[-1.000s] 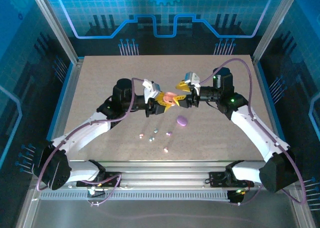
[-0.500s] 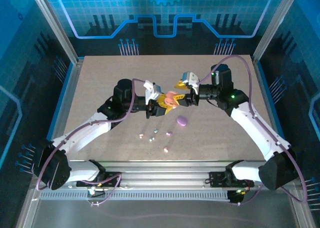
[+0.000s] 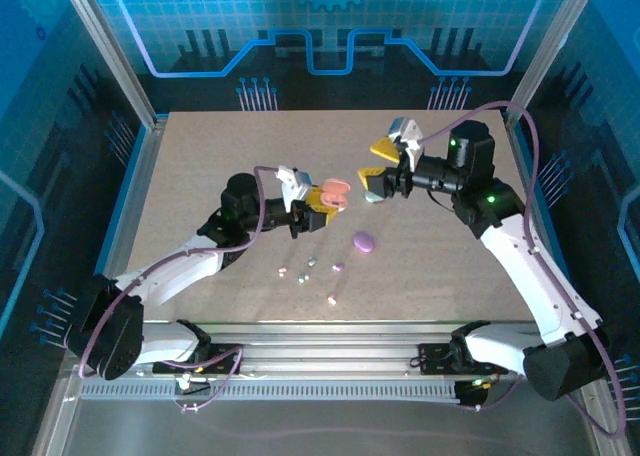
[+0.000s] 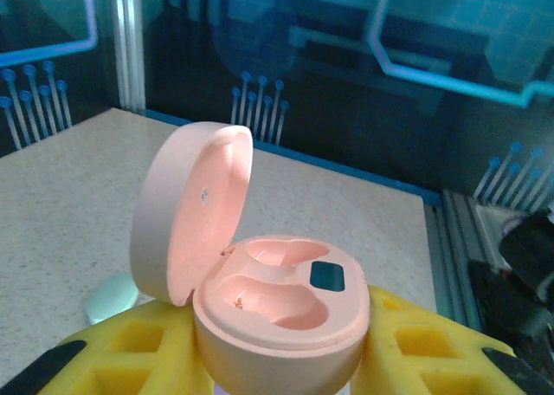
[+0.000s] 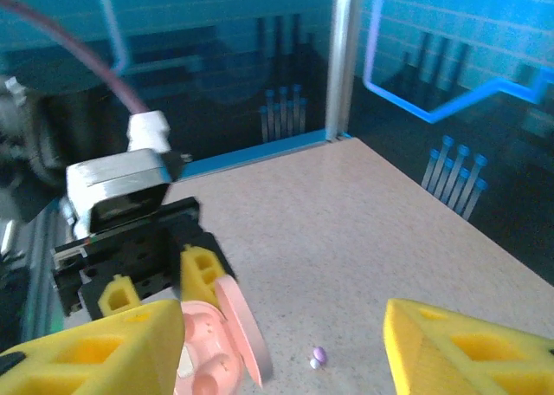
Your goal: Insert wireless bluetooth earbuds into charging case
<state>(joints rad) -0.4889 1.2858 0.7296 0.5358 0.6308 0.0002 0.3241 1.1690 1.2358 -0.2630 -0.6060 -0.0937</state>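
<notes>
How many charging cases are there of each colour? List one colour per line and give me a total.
Pink case: 1, lid open, held between the left fingers
Purple case: 1, lying on the table
Mint case: 1, on the table, partly hidden behind the pink one
Total: 3

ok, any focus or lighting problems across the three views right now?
Top external: blue glow from the walls tints the whole scene, and the earbuds are mere specks. Left wrist: the pink case is sharp, its open lid lit warm, the background soft. Right wrist: its own yellow fingers are blurred at close range, and the table beyond is soft too.
</notes>
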